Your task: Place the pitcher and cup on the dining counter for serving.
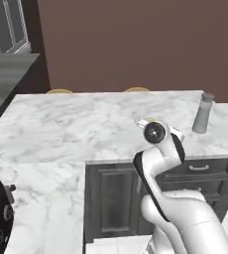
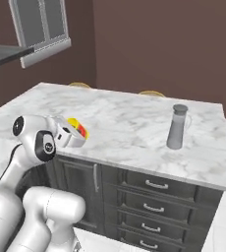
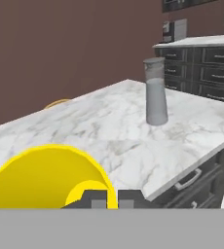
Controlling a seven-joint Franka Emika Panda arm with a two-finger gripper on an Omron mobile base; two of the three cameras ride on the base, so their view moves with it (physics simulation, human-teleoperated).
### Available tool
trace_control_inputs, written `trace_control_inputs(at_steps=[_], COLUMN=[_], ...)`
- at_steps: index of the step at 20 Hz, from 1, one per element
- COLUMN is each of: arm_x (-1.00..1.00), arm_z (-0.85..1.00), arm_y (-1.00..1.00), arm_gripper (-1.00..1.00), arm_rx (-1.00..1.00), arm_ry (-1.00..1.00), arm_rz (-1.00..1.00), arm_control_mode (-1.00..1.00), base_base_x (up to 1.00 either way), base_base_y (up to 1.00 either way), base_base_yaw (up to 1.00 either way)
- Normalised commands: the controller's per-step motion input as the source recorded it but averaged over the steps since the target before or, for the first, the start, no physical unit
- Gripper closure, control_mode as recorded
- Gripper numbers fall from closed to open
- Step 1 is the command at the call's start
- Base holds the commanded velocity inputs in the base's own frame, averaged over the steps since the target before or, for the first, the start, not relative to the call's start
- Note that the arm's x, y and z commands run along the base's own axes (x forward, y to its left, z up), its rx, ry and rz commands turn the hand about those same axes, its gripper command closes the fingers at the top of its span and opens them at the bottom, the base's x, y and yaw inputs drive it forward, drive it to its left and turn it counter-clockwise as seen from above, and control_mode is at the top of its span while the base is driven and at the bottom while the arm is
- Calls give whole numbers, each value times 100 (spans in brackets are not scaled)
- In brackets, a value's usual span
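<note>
We've got the cup [image 2: 76,129] clamped in the gripper [image 3: 112,196], fingers pinched on its rim, cup tipped well over so its yellow mouth opens toward the hand camera. It hangs over the near edge of the dining counter [image 2: 129,130], not set down yet as far as we can tell. Pitcher [image 2: 177,126] already stands upright on the same slab, well apart from the cup, off to the arm's right near the far corner. So the drop spot lies straight ahead and below the hand, with bare marble between cup and pitcher. Cup likely needs righting first. Dark drawers [image 2: 154,197] below, brown wall [image 1: 136,44] behind, yellow stool tops [image 1: 60,91] past the far edge.
</note>
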Motion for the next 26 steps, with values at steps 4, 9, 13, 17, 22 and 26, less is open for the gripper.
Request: trace_control_inputs(at_steps=[4, 9, 13, 17, 22, 26], arm_x=[0, 0, 0, 47, 84, 86], arm_z=[0, 0, 0, 9, 0, 0], arm_y=[0, 0, 0, 0, 0, 0], arm_gripper=[100, 100, 100, 100, 100, 100], arm_rx=[0, 0, 0, 7, 7, 0], arm_ry=[0, 0, 0, 34, 59, 60], arm_rz=[0, 0, 0, -1, -2, -2], arm_control_mode=[100, 100, 100, -100, -100, -100], base_base_x=[54, 50, 46, 14, 0, 0], base_base_y=[3, 0, 0, 0, 0, 0], base_base_yaw=[-21, -20, -2, 0, 0, 0])
